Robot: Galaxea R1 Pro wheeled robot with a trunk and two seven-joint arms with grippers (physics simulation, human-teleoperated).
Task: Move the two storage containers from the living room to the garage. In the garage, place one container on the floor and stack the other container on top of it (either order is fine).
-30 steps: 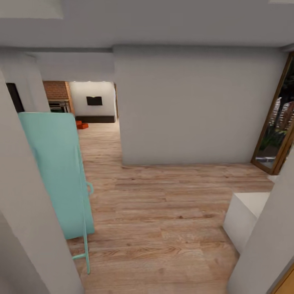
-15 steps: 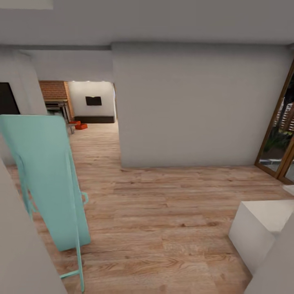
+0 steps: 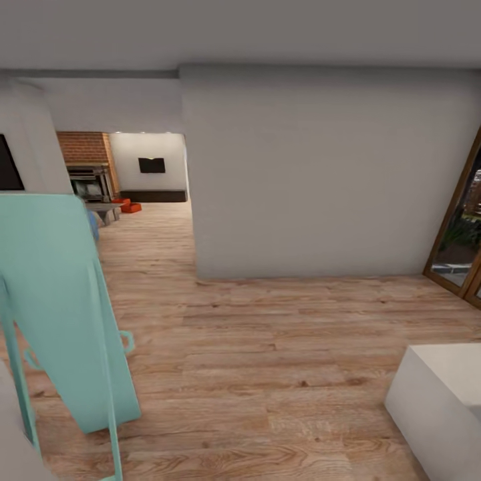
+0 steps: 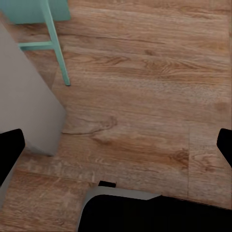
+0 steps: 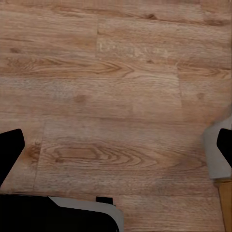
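The two storage containers, small and orange-red, lie far off on the living room's plank floor beyond the opening at left: one (image 3: 121, 200) nearer the fireplace, the other (image 3: 132, 208) just beside it. The red brick chimney (image 3: 83, 148) rises above them. My left gripper (image 4: 116, 150) hangs open over bare wood planks, its dark fingertips (image 4: 9, 154) wide apart with nothing between them. My right gripper (image 5: 116, 150) is open too, over wood floor, also holding nothing.
A tall teal leaning frame (image 3: 63, 300) stands close at the left. A grey wall block (image 3: 314, 167) faces me, with the passage to the living room on its left. A white box (image 3: 441, 401) sits low right, and wood-framed glass doors (image 3: 461, 227) are at the right.
The whole view has shifted: the camera moved forward out of a doorway, so the near side walls slid out of frame and the teal frame looms larger. Nothing in the room itself moved.
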